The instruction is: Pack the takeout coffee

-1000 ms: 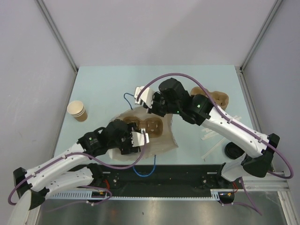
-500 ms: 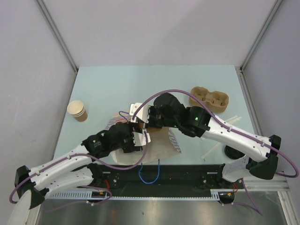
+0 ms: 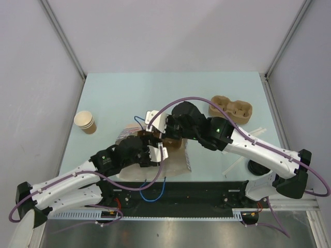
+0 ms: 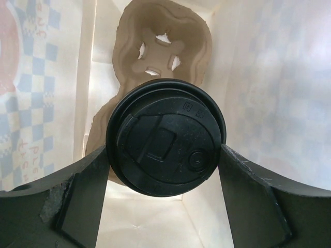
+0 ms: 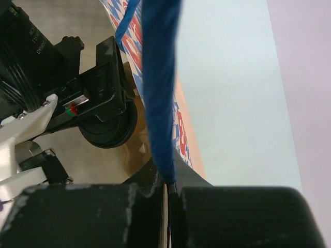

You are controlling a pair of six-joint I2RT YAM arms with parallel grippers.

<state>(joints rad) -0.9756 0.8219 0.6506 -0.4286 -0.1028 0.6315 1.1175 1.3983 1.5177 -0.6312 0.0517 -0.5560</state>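
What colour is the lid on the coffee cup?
The lid is black; the left wrist view shows it best.

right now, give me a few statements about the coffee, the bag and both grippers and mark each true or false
1. The left gripper is shut on the takeout coffee. True.
2. The right gripper is open and holds nothing. False: it is shut on the blue handle of the paper bag.
3. Both slots of the pulp carrier inside the bag are filled. False: the far slot is empty.
4. A stack of lidless cups stands on the table near its left edge. True.
5. The coffee has no lid. False: a black lid covers it.
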